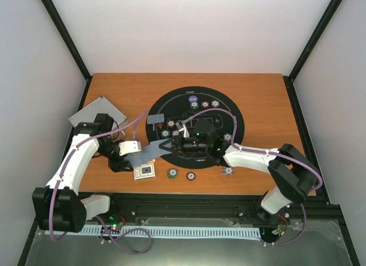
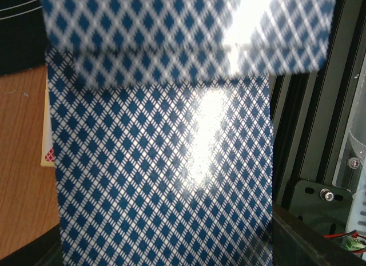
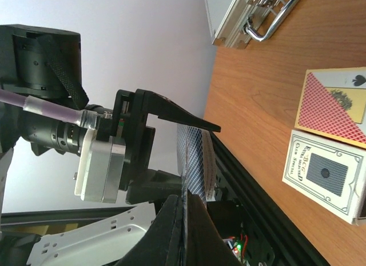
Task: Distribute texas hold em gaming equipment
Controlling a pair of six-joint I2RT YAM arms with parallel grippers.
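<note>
right wrist: right claw point(image 3: 183, 207) pinches one card point(image 3: 187, 163) by its edge, likely light, slick, bendy; left claw point(image 1: 130, 162) clamps the deck point(image 3: 209, 174).

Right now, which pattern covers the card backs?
Blue diamond lattice on cards; best in left wrist view.

Blue-diamond playing cards point(image 2: 160, 180) fill the left wrist view, the nearest blurred, fingers of the left gripper point(image 1: 147, 154) showing at the bottom corners; silver case point(image 3: 226, 8) cropped at top of the right wrist view.
</note>
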